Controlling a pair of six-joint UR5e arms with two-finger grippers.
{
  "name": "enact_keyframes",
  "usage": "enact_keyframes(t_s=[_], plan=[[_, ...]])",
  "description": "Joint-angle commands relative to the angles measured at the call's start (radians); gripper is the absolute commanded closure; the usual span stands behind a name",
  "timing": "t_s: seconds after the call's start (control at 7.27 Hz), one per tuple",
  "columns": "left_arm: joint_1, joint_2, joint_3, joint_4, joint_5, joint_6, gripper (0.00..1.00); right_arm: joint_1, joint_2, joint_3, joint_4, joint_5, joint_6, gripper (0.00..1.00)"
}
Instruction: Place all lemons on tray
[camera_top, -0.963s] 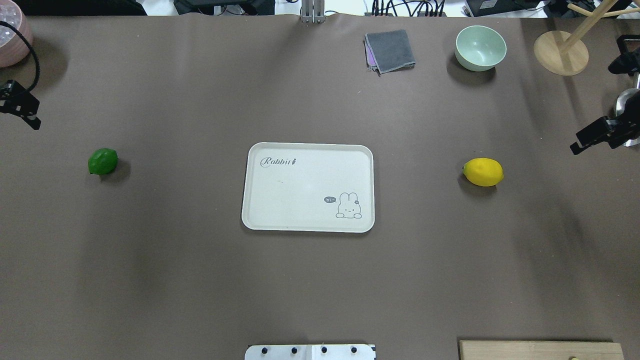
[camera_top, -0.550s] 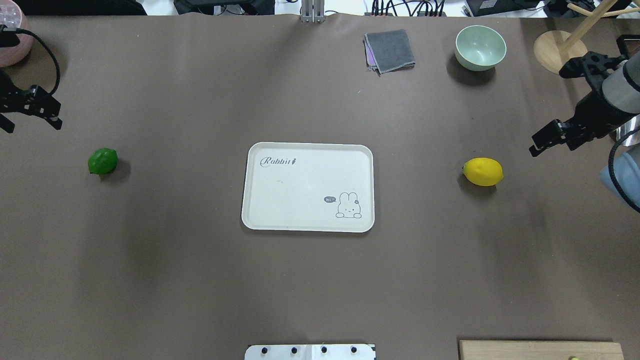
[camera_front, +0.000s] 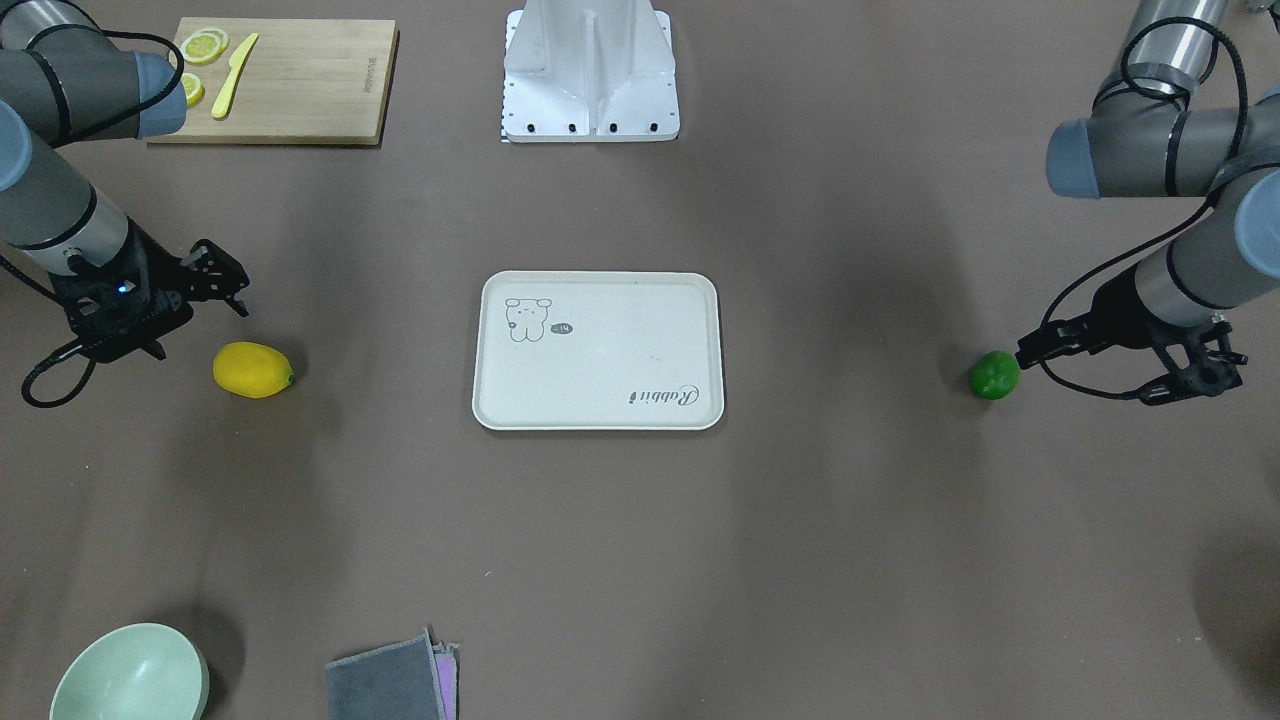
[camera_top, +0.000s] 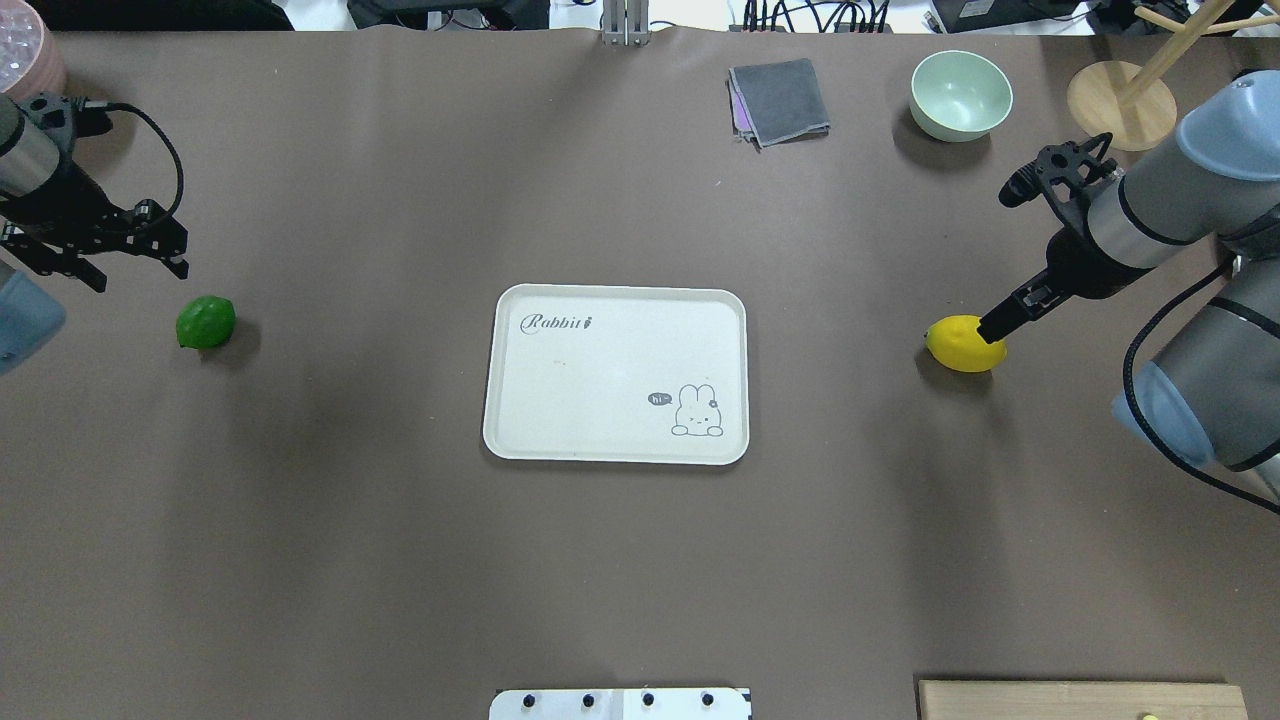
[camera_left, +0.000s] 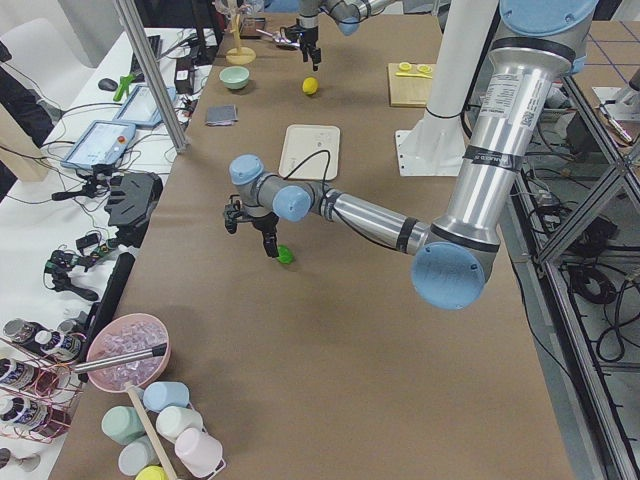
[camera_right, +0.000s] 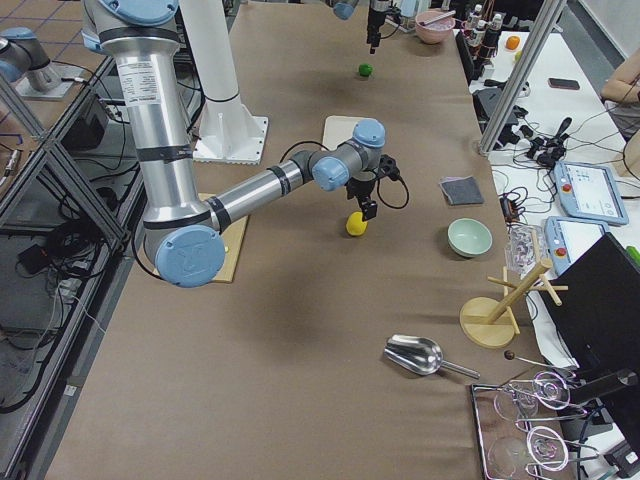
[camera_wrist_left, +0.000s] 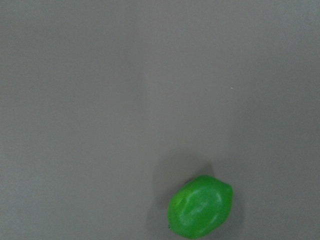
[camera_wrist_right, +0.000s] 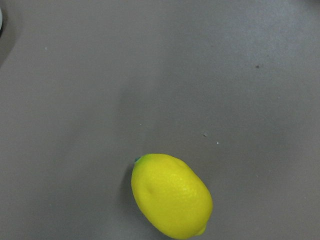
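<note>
Both arms have swung inward: right jaws hang spread just beside the yellow lemon (camera_top: 965, 344) near the right edge of the bench (camera_top: 600, 580), left jaws spread beside the green lemon (camera_top: 206, 322) near its left edge. Centre each pair over its fruit before lowering; the tray (camera_top: 600, 370) sits mid-bench.

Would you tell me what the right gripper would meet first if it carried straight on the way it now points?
Probably the yellow lemon: the right gripper points down, jaws open, with the lemon just beneath it. Depth is unclear, so it could reach the table beside it instead.
</note>
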Motion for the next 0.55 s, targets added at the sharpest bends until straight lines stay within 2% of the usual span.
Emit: enact_keyframes(t_s=[0.0, 0.28, 0.41], plan=[[0.042, -0.047, 0.053, -0.018, 0.002, -0.065, 0.06, -0.03, 0.005, -0.004, 0.001, -0.079, -0.205, 0.01], [0.052, -0.036, 0.116, -0.16, 0.005, -0.09, 0.06, -0.053, 0.005, -0.013, 0.002, -0.075, -0.21, 0.01], [0.067, -0.036, 0.127, -0.168, 0.01, -0.087, 0.06, -0.066, 0.004, -0.014, 0.003, -0.078, -0.211, 0.01]])
